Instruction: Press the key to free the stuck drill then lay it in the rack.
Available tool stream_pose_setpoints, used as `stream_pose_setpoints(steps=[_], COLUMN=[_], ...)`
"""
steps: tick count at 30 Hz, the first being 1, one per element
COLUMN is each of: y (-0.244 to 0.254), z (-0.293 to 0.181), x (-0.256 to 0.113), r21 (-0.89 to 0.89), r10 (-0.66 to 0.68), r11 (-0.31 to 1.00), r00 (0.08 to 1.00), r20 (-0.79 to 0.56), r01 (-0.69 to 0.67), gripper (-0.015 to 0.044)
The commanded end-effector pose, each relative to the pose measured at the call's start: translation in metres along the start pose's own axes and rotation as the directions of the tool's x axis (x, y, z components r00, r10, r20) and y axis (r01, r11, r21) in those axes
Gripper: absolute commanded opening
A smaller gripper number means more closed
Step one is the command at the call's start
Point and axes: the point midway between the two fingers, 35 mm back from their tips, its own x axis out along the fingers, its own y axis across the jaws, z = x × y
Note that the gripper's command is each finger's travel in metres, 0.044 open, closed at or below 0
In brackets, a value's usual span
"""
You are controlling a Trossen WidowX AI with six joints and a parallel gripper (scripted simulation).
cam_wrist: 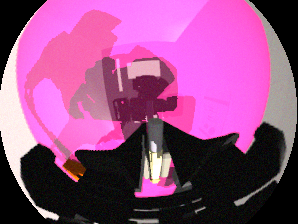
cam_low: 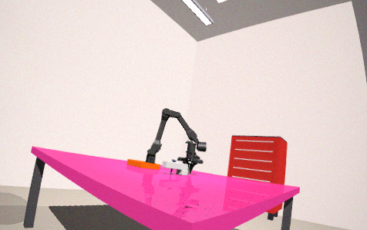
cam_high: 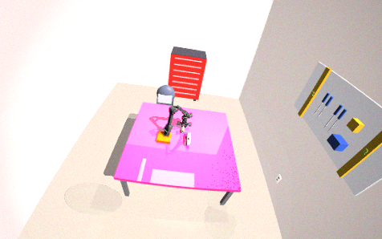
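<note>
My gripper point(cam_high: 184, 126) point(cam_low: 190, 168) point(cam_wrist: 154, 124) points down low over the table. Its fingers stand a little apart, a narrow gap showing between them in the wrist view. A thin upright thing, dark grey with a silver band and a pale yellow part, apparently the drill point(cam_wrist: 156, 137), stands between the fingers. A white fixture point(cam_high: 188, 139) point(cam_low: 169, 165) with a small blue knob point(cam_low: 173, 160) on top is right beside the gripper. Pale strips flank the yellow part in the wrist view. I cannot tell the key and the rack apart at this size.
An orange block point(cam_high: 164, 138) point(cam_low: 143, 164) point(cam_wrist: 74, 168) lies by the arm's base on the pink table point(cam_high: 205, 168) point(cam_low: 116, 177). A red drawer cabinet point(cam_high: 187, 76) point(cam_low: 257, 166) and a grey rounded thing point(cam_high: 165, 92) stand beyond the table. A tool board point(cam_high: 321, 132) hangs on the wall.
</note>
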Motion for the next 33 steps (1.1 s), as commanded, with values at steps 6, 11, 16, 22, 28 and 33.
stream_pose_setpoints(steps=[6, 11, 16, 22, 28, 33], y=[0.002, 0.002, 0.003, 0.002, 0.001, 0.001], z=[-0.001, -0.001, -0.001, 0.0, 0.001, 0.003], x=[0.0, -0.002, -0.026, -0.05, -0.073, -0.072], r21=[-0.001, -0.001, 0.001, 0.001, 0.001, -0.008], r10=[0.007, 0.008, 0.011, 0.011, 0.011, 0.01], r11=[1.0, 1.0, 1.0, 1.0, 1.0, 1.0], r00=[1.0, 1.0, 1.0, 1.0, 1.0, 1.0], r20=[-0.007, -0.009, -0.026, -0.026, -0.026, -0.019], r01=[-0.007, -0.008, -0.011, -0.011, -0.01, -0.01], gripper=[0.0341, 0.044, 0.044, 0.044, 0.044, 0.044])
